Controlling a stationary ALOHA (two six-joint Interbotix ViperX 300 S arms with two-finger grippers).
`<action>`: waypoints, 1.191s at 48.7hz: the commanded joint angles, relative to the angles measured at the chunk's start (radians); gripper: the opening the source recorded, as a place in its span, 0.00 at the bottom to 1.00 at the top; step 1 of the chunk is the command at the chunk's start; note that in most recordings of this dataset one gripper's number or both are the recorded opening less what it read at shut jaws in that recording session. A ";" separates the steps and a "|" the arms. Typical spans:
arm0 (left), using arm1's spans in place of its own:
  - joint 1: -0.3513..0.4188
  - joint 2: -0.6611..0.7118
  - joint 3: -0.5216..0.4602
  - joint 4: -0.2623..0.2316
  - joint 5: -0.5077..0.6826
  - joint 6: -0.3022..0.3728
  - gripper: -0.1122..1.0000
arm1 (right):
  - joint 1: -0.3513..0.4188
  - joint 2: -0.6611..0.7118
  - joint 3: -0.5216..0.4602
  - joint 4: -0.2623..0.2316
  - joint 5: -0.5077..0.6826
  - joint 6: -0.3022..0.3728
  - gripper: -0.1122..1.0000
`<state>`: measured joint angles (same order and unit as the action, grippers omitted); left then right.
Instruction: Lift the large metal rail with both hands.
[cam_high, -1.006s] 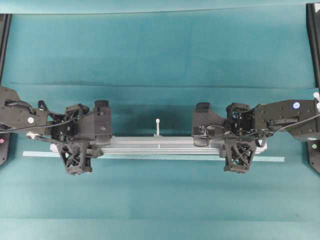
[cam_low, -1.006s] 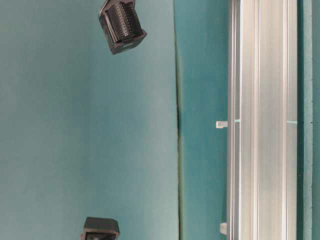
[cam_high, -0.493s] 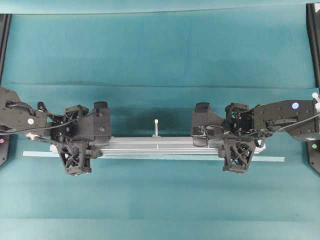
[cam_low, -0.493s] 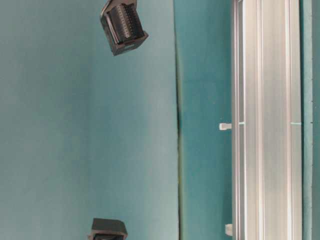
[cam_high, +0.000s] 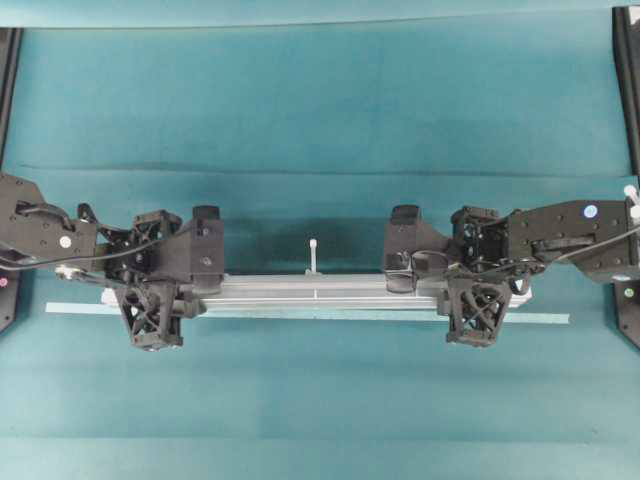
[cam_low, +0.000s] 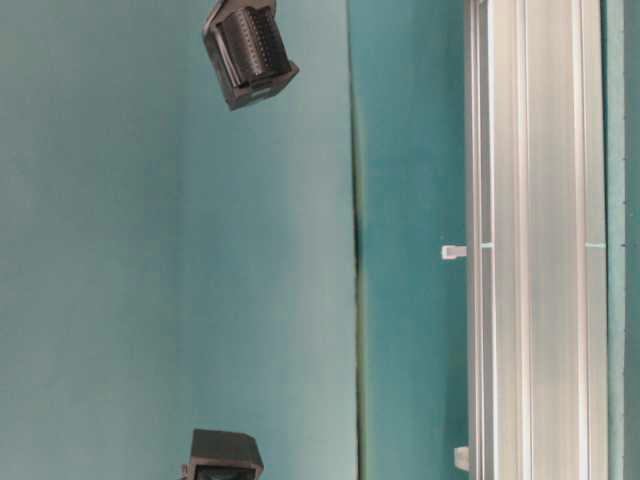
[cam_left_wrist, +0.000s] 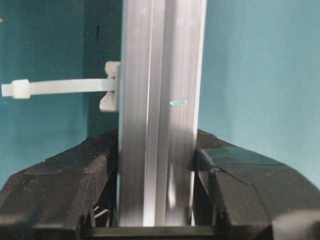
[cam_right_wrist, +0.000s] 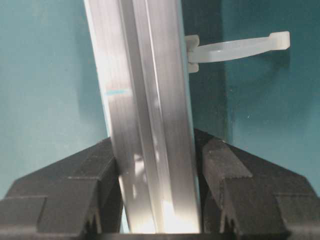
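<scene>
The large metal rail (cam_high: 315, 291) lies crosswise over the teal surface (cam_high: 320, 100), running from the left hand (cam_high: 168, 296) to the right hand (cam_high: 455, 290). Both hands are clamped on it: in each wrist view the black fingers press against the two long sides of the grooved silver bar, with no gap showing between pad and metal. The left hand grips near the rail's left end, the right hand near its right end.

Seen from above, a dark shadow lies on the surface just behind the rail's middle stretch. A white peg (cam_high: 314, 254) stands at the rail's midpoint on its far edge, sticking out away from the rail. In the left wrist view the same sort of peg (cam_left_wrist: 60, 88) juts sideways from the rail's left side, above the fingers (cam_left_wrist: 75, 185); in the right wrist view a peg (cam_right_wrist: 235, 47) juts from the rail's right side, also above the fingers (cam_right_wrist: 240, 185).

A thin pale tape strip (cam_high: 540, 318) runs parallel to the rail just on its near side, extending past both rail ends.

In the table-level view the rail (cam_low: 535, 240) fills the right part as a bright grooved band, with a peg (cam_low: 453, 252) on its left edge.
</scene>
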<state>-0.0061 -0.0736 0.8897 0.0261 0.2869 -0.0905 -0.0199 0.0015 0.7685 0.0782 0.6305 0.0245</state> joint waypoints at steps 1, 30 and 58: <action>0.017 -0.003 -0.012 0.005 -0.002 0.011 0.43 | 0.003 0.014 0.015 0.015 0.021 -0.002 0.46; 0.028 -0.006 -0.005 0.003 0.000 0.028 0.43 | 0.012 0.014 0.015 0.046 -0.037 0.002 0.46; 0.028 -0.005 -0.003 0.005 0.009 0.018 0.43 | 0.009 0.012 0.015 0.055 -0.046 0.018 0.60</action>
<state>0.0077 -0.0721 0.8912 0.0261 0.2930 -0.0690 -0.0184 0.0000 0.7808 0.1243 0.5844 0.0230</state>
